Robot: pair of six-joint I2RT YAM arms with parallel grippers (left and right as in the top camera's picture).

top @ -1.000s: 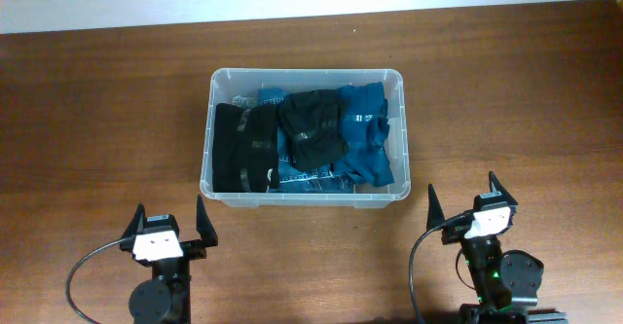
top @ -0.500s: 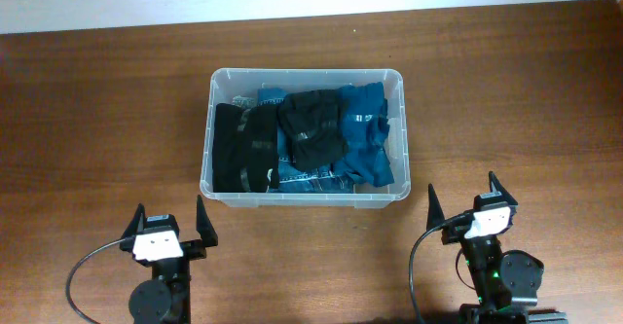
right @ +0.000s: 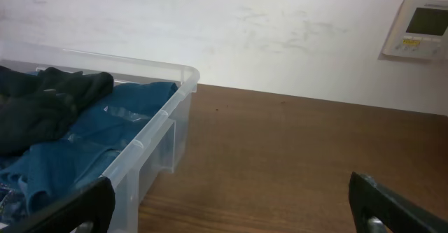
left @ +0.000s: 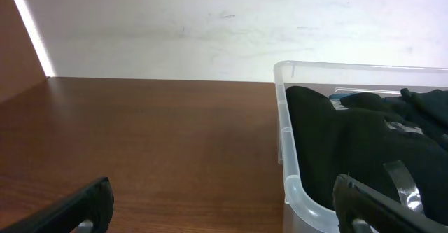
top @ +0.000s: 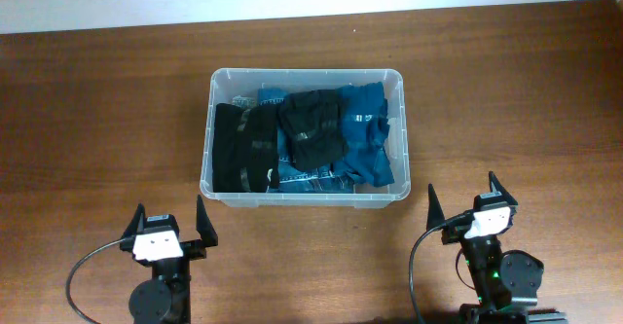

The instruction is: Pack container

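**Tub ahead and between both claws, long side facing them**

The left claw (top: 170, 210) hung released, its fingers spread wide with nothing between them. The right claw (top: 461, 196) was the same: fully parted and empty. Both sat low over the wooden table (top: 97, 120) at its near edge, well apart from each other.

The container (top: 304, 197), a clear plastic tub, stood ahead of both claws on the table, in the gap between their lines of reach. Its long axis ran side to side, so its long near wall faced them squarely. From the left claw it lay forward and to the right, and the left wrist view showed its near-left corner (left: 290, 191) just ahead of the inner finger. From the right claw it lay forward and to the left, with its near-right corner (right: 164, 117) a little further off to the side. The left arm looked slightly the nearer.

Inside the tub, folded black garments (top: 311, 131) filled the left and middle, and a blue garment (top: 372, 139) lay toward the right end. No loose item showed on the table, so the packing appeared largely done. Any further move would probably reach forward and inward over the near rim.
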